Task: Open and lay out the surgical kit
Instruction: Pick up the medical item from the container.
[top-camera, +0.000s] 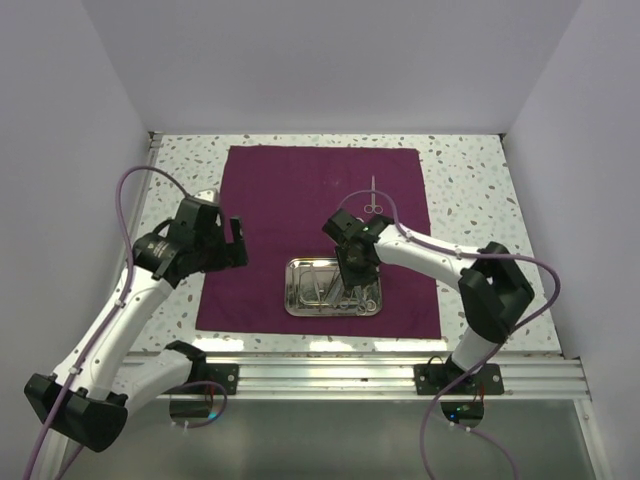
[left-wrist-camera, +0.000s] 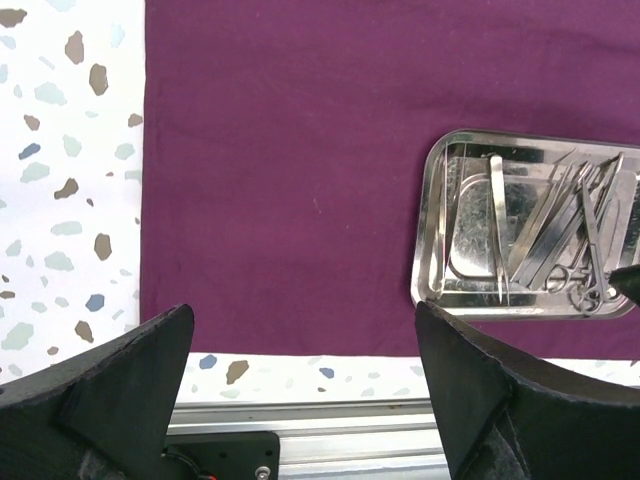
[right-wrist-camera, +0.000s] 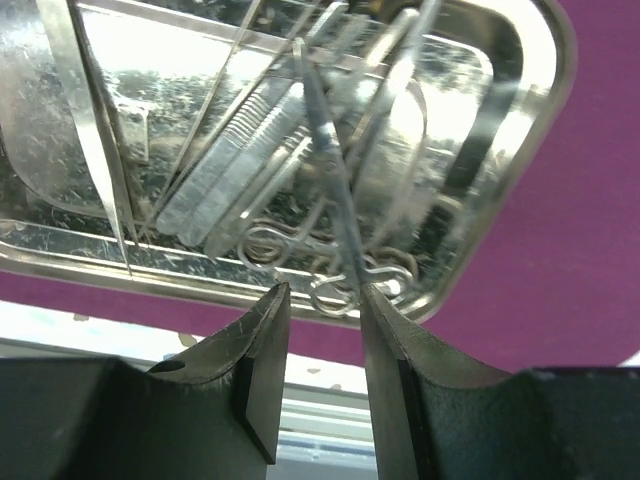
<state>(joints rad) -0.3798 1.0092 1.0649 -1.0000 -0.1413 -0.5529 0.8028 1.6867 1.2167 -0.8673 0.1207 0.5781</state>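
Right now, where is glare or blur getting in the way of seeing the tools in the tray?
Right wrist view: the tray throws strong white glare and mirrored streaks, so tools blend into reflections; the right pincer is a dark foreground shape. Left wrist view: milder shine, tools readable, cloth evenly lit. Top view: soft even light, tools too small to separate.

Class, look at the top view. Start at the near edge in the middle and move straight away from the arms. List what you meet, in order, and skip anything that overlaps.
rail → tray → lone forceps on the cloth → back wall
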